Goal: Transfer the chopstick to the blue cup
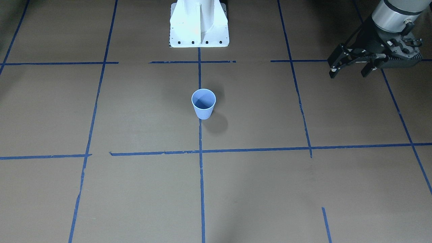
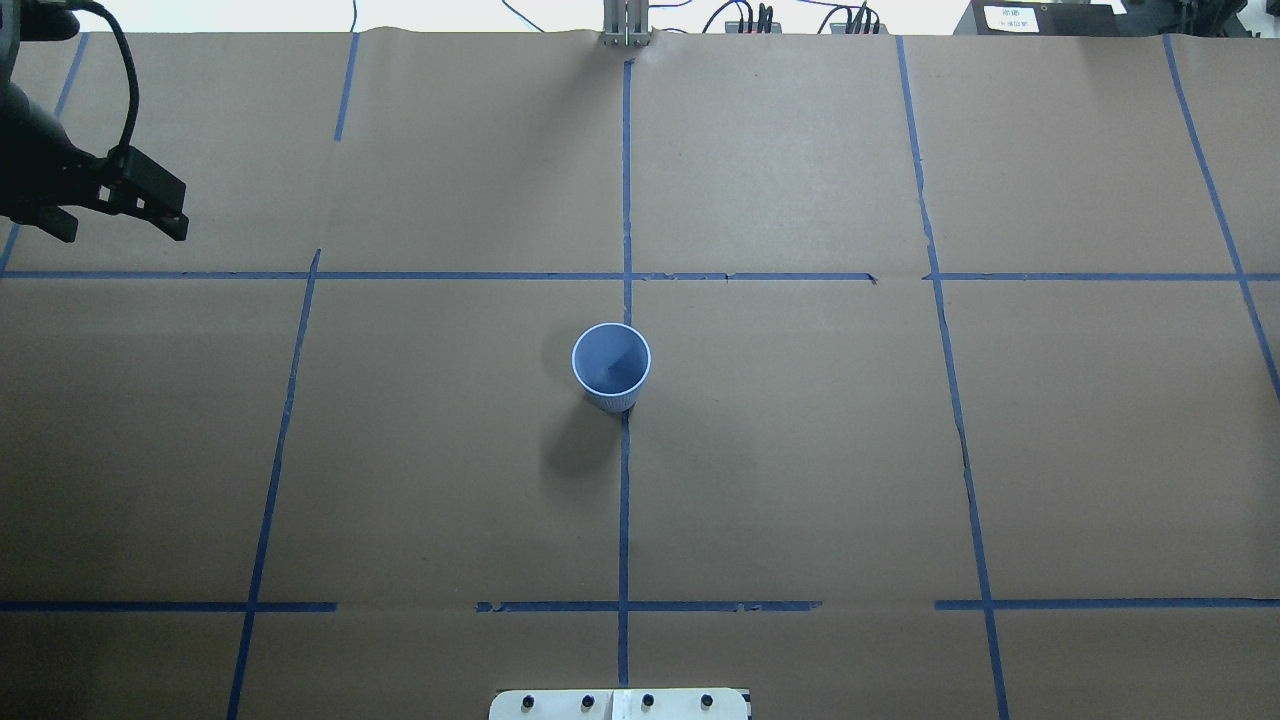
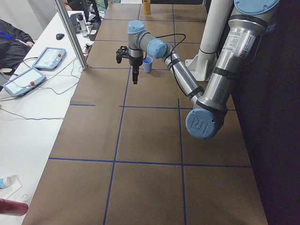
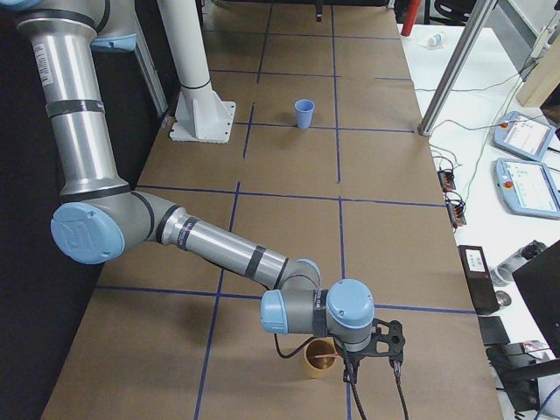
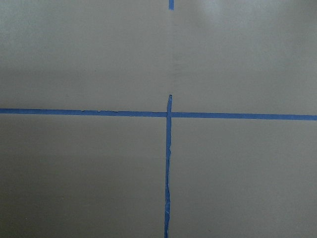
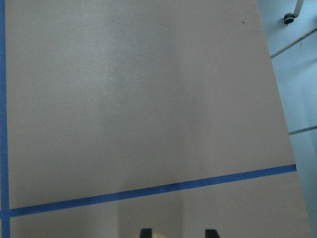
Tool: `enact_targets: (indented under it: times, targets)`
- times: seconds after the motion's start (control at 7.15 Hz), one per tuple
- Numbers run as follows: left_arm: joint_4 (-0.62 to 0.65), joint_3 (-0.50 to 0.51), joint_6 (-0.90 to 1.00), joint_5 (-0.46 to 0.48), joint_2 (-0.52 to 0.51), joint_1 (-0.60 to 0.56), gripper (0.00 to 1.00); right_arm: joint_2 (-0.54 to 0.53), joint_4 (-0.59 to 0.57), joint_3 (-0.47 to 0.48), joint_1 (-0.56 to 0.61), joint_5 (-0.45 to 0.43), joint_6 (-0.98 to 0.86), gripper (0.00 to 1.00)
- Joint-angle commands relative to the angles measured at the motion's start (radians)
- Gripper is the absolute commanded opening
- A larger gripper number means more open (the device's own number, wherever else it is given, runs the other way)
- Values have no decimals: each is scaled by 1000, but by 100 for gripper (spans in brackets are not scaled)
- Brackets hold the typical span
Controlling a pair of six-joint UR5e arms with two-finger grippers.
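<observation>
The blue cup (image 1: 203, 103) (image 2: 611, 365) (image 4: 304, 113) stands upright on the centre tape line, with nothing showing inside it. The chopstick is visible inside a tan cup in the right view. My left gripper (image 1: 349, 72) (image 2: 122, 231) hangs open and empty above the table's far left part, well away from the cup. My right gripper (image 4: 350, 374) hovers at the table's right end, right beside the tan cup (image 4: 318, 357). In the right wrist view its two dark fingertips (image 6: 145, 232) stand apart at the bottom edge, so the right gripper (image 6: 178, 232) is open.
Blue tape lines (image 2: 624, 480) divide the brown paper table cover into squares. The white robot base (image 1: 199, 23) stands at the table's near middle edge. A side desk with teach pendants (image 4: 525, 171) and cables runs along the operators' side.
</observation>
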Motion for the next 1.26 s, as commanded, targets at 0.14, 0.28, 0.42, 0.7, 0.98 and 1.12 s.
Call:
enact_targets:
  times: [0.14, 0.28, 0.42, 0.7, 0.98, 1.12]
  targets:
    - [1, -10, -2, 0, 3, 0, 100, 0, -2, 25, 1, 2, 3, 3]
    - [1, -18, -6, 0, 4, 0, 100, 2, -1, 46, 5, 4, 2, 0]
    - [1, -18, -12, 0, 4, 4, 100, -3, -9, 95, 7, 10, 0, 0]
    - [1, -18, -14, -2, 4, 4, 100, -9, -18, 144, 75, 71, 0, 0]
    - [1, -18, -12, -2, 4, 2, 100, -9, -196, 274, 139, 140, -15, 0]
    - [1, -14, -5, -2, 4, 2, 100, -12, -332, 387, 134, 137, -21, 0]
